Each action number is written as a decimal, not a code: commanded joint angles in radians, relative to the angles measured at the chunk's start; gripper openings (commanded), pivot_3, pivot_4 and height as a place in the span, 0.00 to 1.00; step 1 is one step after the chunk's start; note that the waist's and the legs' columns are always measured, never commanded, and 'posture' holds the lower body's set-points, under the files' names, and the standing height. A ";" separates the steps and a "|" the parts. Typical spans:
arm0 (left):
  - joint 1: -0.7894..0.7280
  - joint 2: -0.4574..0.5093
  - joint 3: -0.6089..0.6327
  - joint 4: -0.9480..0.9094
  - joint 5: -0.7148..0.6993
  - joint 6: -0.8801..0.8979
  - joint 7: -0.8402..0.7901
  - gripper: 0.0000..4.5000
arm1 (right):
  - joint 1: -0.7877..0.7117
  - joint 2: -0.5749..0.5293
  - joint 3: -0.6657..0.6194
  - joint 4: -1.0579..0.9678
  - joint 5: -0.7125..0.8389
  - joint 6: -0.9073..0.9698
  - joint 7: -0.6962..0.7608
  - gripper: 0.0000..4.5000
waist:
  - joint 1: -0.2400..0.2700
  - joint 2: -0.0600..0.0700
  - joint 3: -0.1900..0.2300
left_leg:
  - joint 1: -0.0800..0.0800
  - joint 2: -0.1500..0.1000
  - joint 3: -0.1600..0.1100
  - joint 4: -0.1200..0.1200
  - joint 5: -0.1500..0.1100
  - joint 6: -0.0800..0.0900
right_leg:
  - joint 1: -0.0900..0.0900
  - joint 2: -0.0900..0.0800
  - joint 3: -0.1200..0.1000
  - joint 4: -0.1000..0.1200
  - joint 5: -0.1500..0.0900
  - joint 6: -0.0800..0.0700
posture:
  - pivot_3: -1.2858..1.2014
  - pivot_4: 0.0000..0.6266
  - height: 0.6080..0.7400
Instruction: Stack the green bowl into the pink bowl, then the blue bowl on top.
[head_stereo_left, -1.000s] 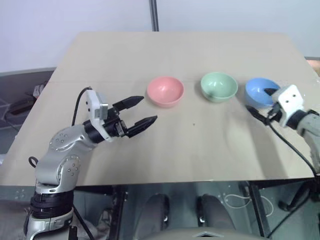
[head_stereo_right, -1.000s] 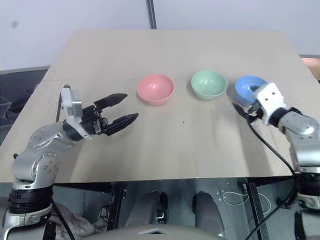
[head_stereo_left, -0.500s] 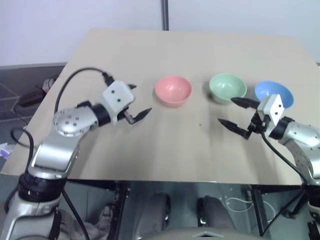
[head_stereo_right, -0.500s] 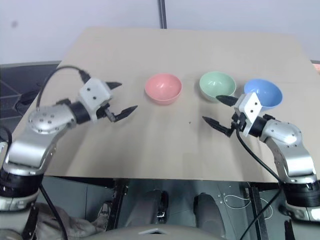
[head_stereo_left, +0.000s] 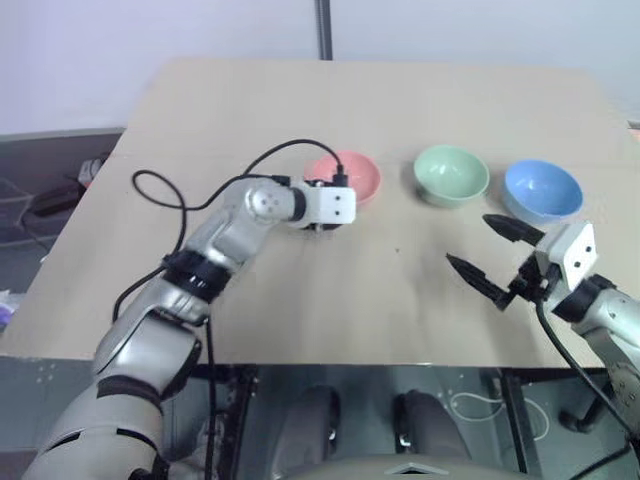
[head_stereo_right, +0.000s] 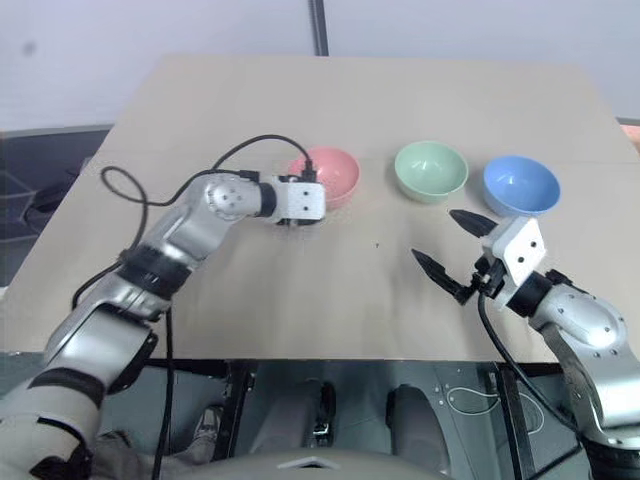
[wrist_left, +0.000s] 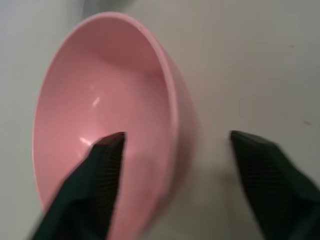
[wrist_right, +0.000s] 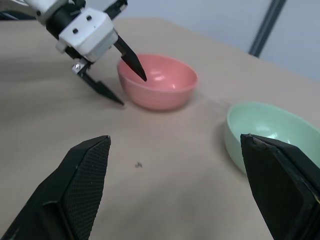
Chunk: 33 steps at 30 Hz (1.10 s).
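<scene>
Three bowls stand in a row at mid-table: the pink bowl (head_stereo_left: 352, 176) on the left, the green bowl (head_stereo_left: 451, 175) in the middle, the blue bowl (head_stereo_left: 543, 190) on the right, all upright with nothing inside. My left gripper (wrist_left: 177, 134) is open and straddles the pink bowl's (wrist_left: 100, 100) near-left rim, one finger inside, the other outside over the table, with gaps on both sides of the wall. My right gripper (head_stereo_left: 470, 240) hangs open over the table, nearer than the green and blue bowls, holding nothing.
The beige table (head_stereo_left: 300, 110) has its front edge well nearer me than my right gripper. A grey pole (head_stereo_left: 323, 28) rises behind the far edge. A black cable (head_stereo_left: 200, 195) loops from my left arm over the table's left side.
My left gripper swung right and forward to the pink bowl's rim, rolling over, its jaws narrower. My right gripper drew back from the blue bowl toward the front edge.
</scene>
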 joint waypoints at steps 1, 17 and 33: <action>-0.047 -0.014 0.022 0.043 0.015 -0.077 -0.015 0.30 | 0.025 0.003 -0.062 -0.073 0.005 -0.004 -0.034 1.00 | -0.002 0.000 0.000 | 0.000 0.000 0.001 0.000 0.000 0.000 | 0.000 0.000 0.001 0.000 0.000 0.000 | 0.52 0.24 1.00; 0.059 0.085 0.096 -0.207 -0.178 -0.186 -0.366 0.20 | 0.034 -0.001 -0.074 -0.073 -0.016 -0.014 -0.059 1.00 | -0.003 0.000 0.000 | 0.001 0.001 0.001 0.001 0.000 0.000 | 0.001 0.000 0.001 0.001 0.000 0.000 | 0.52 0.24 1.00; 0.108 -0.018 0.092 -0.314 -0.269 -0.252 -0.419 0.20 | 0.038 -0.004 -0.095 -0.079 -0.025 -0.003 -0.079 1.00 | -0.004 0.000 0.000 | 0.001 0.001 0.001 0.002 0.000 0.000 | 0.001 0.000 0.001 0.002 0.000 0.000 | 0.52 0.24 1.00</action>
